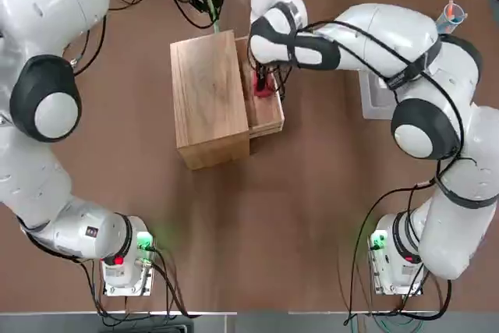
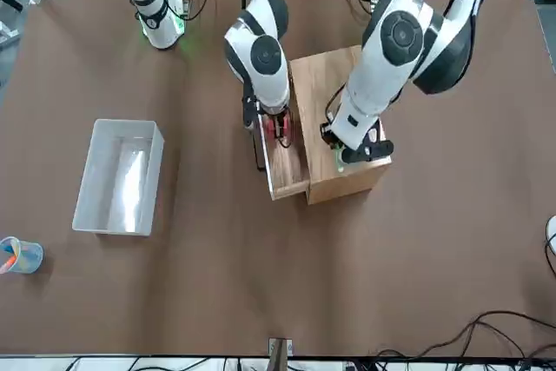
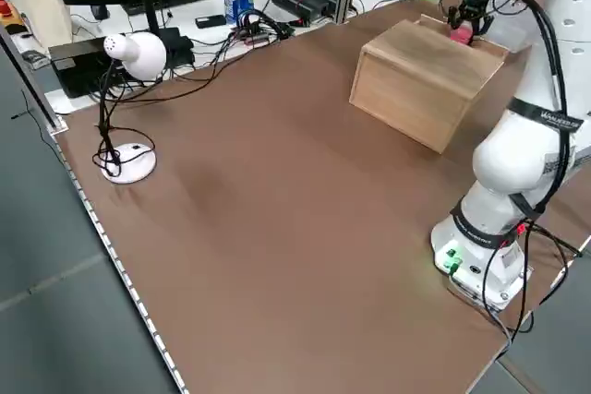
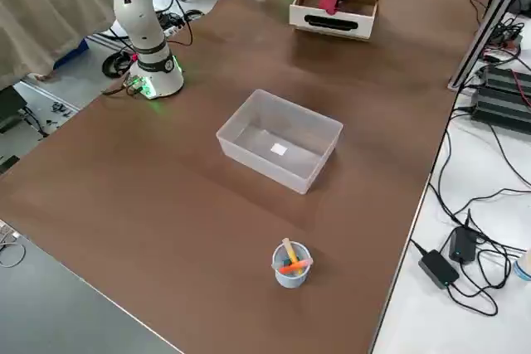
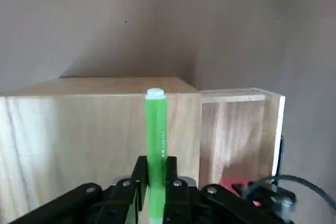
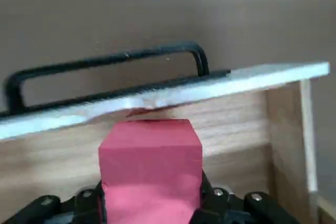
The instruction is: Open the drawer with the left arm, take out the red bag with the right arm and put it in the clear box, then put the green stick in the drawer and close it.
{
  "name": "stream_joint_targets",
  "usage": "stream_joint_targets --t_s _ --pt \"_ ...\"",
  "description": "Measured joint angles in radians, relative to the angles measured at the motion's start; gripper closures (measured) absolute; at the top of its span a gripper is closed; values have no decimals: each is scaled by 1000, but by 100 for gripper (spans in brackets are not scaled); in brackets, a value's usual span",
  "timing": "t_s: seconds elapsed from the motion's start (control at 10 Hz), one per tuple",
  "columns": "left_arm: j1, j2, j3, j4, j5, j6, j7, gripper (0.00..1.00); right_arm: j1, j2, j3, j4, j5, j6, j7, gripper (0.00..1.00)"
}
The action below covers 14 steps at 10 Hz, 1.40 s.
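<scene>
inspector a: while the drawer (image 1: 266,107) is standing pulled out of the wooden cabinet (image 1: 208,99), the right hand (image 6: 152,203) is reaching into it, clamping the red bag (image 6: 151,166).

inspector b: and the left hand (image 5: 155,192)?

inspector a: it is pinching the green stick (image 5: 156,145) at the cabinet's far end. the clear box (image 2: 119,176) is sitting apart on the tabletop (image 2: 261,284).
</scene>
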Motion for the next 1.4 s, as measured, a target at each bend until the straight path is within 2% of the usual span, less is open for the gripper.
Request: stream_joint_targets --t_s 0.2,0.3,0.6,0.8,1.1,1.2,1.4 --pt "-14 20 0 9 2 13 -18 82 -41 -67 -1 22 14 -101 -99 40" --pt "-31 34 -1 9 3 43 -37 82 -79 -102 -5 27 17 -173 -219 40" --pt "-117 89 -2 11 41 114 -132 82 -310 -126 -17 23 22 -321 -735 40" --pt "-197 135 -3 12 105 158 -225 82 -460 -122 -22 10 21 -346 -1048 40" --pt "-267 181 -4 14 120 179 -252 81 -692 -112 -24 -20 -9 -354 -1514 40" --pt "-273 186 -4 14 120 179 -251 67 -747 -105 -24 -33 -40 -354 -1636 40" --pt "-260 183 -3 18 121 177 -249 38 -799 -77 -23 -53 -118 -336 -1860 40"
